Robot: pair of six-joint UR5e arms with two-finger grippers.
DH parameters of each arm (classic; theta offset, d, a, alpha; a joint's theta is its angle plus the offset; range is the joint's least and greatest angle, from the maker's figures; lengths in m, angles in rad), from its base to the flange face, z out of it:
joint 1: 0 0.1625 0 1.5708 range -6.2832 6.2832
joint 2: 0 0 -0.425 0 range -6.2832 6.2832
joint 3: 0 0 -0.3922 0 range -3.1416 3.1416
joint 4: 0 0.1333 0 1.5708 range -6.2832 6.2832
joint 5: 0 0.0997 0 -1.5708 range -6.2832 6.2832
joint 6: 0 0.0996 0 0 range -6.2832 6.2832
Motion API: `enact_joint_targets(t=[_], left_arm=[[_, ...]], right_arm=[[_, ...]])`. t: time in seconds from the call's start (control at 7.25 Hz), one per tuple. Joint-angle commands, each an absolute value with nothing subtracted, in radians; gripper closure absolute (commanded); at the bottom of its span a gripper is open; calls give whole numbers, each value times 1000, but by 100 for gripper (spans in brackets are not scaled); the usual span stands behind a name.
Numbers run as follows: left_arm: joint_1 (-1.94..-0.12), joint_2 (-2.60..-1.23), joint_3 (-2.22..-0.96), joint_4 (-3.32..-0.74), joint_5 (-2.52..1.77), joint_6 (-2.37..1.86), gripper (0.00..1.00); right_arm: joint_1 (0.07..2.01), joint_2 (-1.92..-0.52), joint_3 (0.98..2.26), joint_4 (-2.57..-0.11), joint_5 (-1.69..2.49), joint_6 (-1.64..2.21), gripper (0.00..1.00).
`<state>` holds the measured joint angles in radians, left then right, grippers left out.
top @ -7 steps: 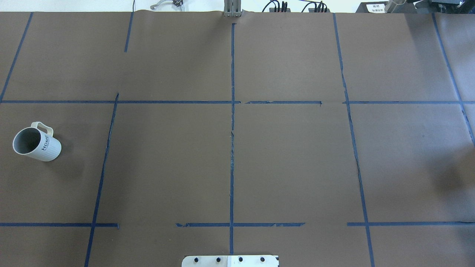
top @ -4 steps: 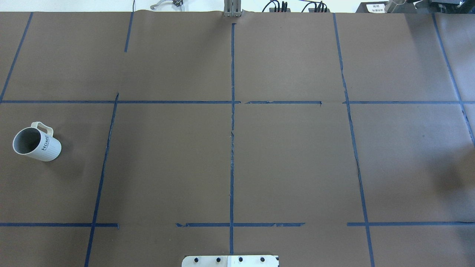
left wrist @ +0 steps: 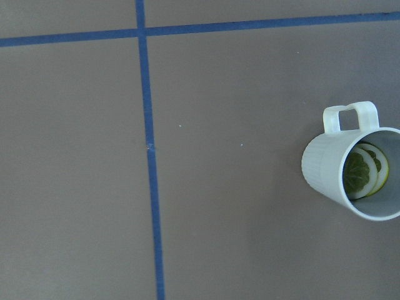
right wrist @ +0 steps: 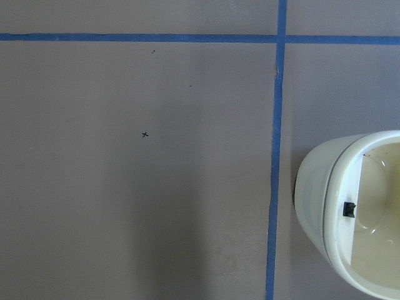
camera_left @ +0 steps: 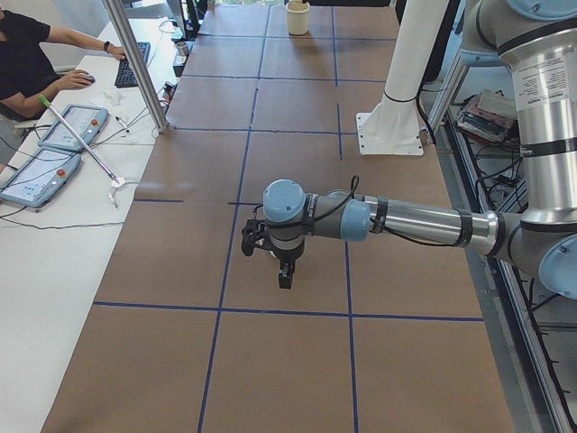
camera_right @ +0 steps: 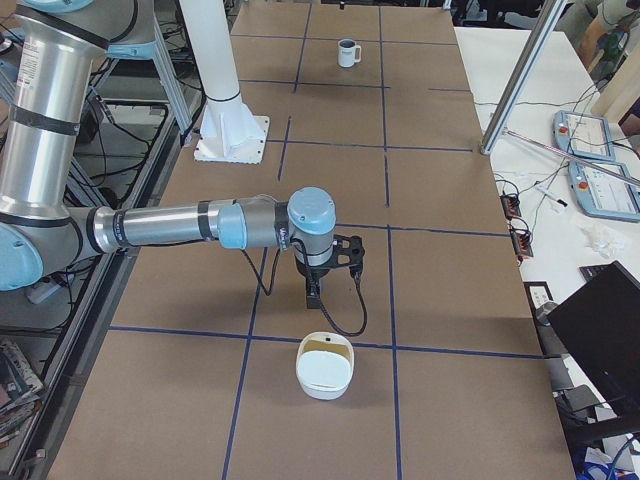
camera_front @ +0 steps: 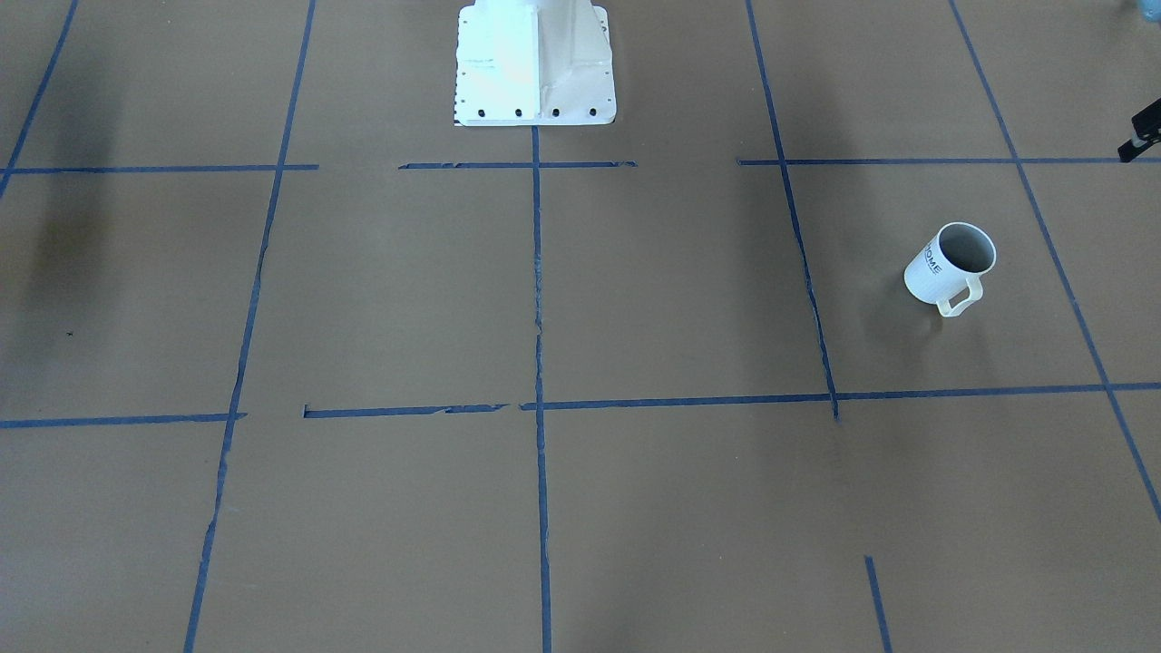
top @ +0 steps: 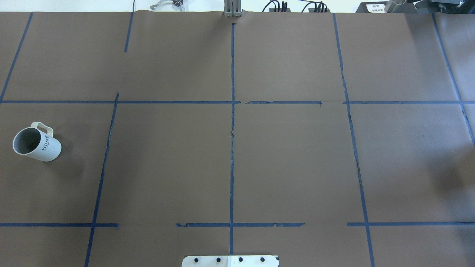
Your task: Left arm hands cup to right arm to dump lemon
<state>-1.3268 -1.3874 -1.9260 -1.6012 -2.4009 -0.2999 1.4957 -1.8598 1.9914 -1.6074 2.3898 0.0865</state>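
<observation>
Observing cup [top: 37, 145] standing upright, handle [top: 43, 128] pointing away from robot base [camera_front: 535, 63], lemon [left wrist: 362, 172] lying inside; bowl [camera_right: 325, 367] sitting near right gripper [camera_right: 313, 295]; its state and left gripper's I cannot tell.

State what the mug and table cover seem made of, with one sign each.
Mug: matte off-white, ribbed wall; ceramic or plastic, cannot tell which.
Table cover: probably brown paper, matte, with a slightly rippled far edge.
</observation>
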Motion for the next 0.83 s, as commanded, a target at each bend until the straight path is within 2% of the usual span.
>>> enact_joint_targets(t=[0.0, 0.28, 0.69], left_arm=[[-1205, -1451, -1896, -1626, -2395, -477, 0], [-1172, -1543, -1791, -1634, -2395, -479, 0], [-1137, -1546, -1723, -1707, -2395, -480, 0]], right_arm=[[1496, -1859, 1991, -1608, 2391, 86, 0], [1494, -1859, 1991, -1608, 2393, 86, 0], [1490, -1858, 1991, -1608, 2395, 87, 0]])
